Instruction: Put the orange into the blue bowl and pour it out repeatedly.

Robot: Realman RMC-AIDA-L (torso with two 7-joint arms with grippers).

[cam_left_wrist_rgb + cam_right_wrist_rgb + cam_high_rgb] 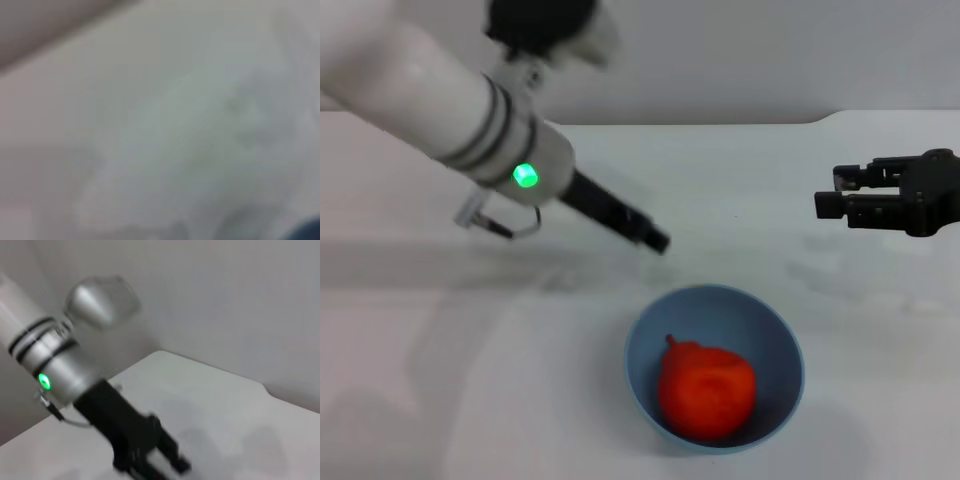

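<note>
The orange lies inside the blue bowl, which stands upright on the white table near the front, a little right of centre. My left gripper hangs above the table just behind and to the left of the bowl, apart from it, on an arm slanting down from the upper left. The right wrist view shows that same left gripper from the side. My right gripper hovers at the far right, behind the bowl, open and holding nothing. The left wrist view shows blurred table surface and a bit of the blue bowl.
The white table stretches wide to the left and in front of the bowl. A pale wall rises behind the table's far edge. My left arm's thick white forearm crosses the upper left.
</note>
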